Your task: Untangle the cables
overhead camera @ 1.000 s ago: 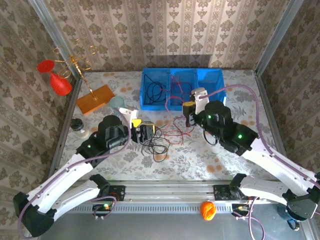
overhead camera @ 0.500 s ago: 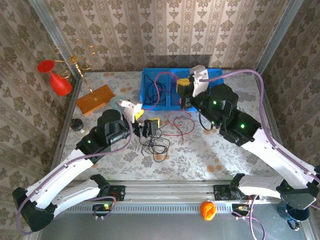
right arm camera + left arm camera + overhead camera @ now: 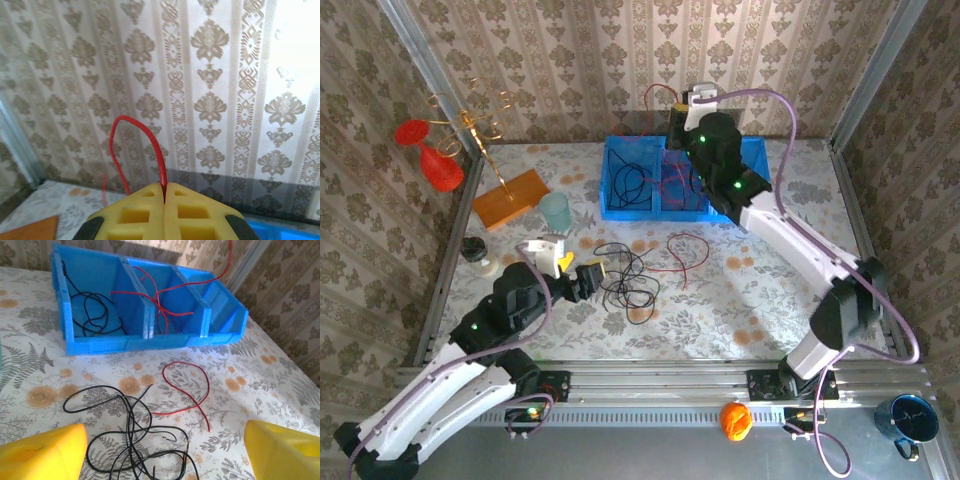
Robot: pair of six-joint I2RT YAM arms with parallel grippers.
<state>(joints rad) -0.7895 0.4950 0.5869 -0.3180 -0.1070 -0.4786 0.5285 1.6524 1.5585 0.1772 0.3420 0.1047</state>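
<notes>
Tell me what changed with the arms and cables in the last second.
The right pincer, shut on a red cable, rose and moved back over the blue bin, lifting it. The left pincer, open, pulled back toward the near edge, away from the black cable tangle. The bin and tangle stayed put.

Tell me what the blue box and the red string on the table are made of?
The blue box looks like hard, smooth plastic: even colour, moulded dividers, slight sheen. The red string is probably a thin wire in rubbery coating; it lies in soft loops.
</notes>
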